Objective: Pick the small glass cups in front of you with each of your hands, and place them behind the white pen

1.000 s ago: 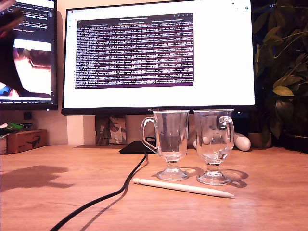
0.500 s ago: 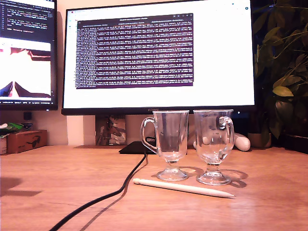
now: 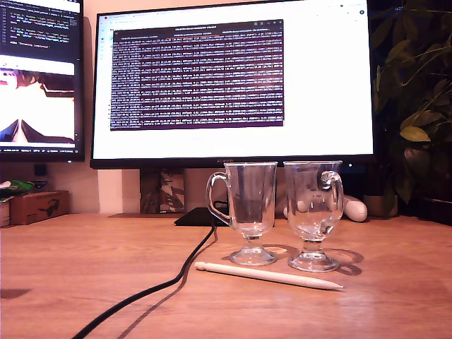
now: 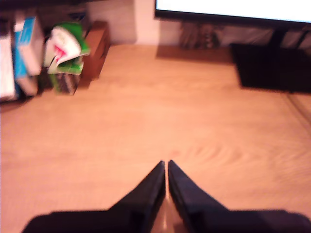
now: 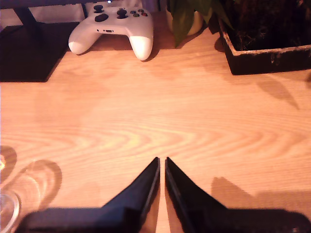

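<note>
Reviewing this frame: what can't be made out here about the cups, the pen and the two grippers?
- Both arms: outside the exterior view's frame.
- My first gripper: blurred; neither cup nor pen appears in its wrist view.
- Second wrist view, my second gripper: one cup foot only, cut by the edge.
- Cup handle on the exterior view's right: seen against its own bowl.
- White pen: surface detail too small.

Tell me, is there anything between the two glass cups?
No. In the exterior view, only a narrow empty gap separates the first glass cup from the second glass cup; they don't touch. The white pen lies in front of both.
</note>
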{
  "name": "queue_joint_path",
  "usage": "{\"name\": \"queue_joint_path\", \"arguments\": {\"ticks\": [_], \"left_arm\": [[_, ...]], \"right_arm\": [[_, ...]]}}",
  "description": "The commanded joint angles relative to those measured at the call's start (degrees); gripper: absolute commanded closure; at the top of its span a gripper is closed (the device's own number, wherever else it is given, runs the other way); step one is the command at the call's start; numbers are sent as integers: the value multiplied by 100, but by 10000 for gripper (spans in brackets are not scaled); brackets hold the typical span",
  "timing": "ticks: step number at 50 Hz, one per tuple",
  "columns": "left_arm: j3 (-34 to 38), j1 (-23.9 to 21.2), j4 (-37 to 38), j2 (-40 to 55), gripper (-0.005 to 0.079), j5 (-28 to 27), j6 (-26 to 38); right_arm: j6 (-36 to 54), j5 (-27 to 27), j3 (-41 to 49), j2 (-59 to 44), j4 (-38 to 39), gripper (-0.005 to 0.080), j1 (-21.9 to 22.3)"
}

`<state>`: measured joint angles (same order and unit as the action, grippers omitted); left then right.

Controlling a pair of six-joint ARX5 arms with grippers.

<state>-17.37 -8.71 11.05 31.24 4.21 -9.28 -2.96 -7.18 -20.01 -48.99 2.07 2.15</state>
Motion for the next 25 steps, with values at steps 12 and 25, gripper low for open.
{"name": "queue_joint_path", "arguments": {"ticks": [12,25], "left_arm": [[767,424,-411,-295,765,-160,247],[1204,605,-334,-905,765,-424,214]], "right_arm": [[-9,-345,367,258,225,759,-26],[-17,-487,461,417,367,760,-28]]}}
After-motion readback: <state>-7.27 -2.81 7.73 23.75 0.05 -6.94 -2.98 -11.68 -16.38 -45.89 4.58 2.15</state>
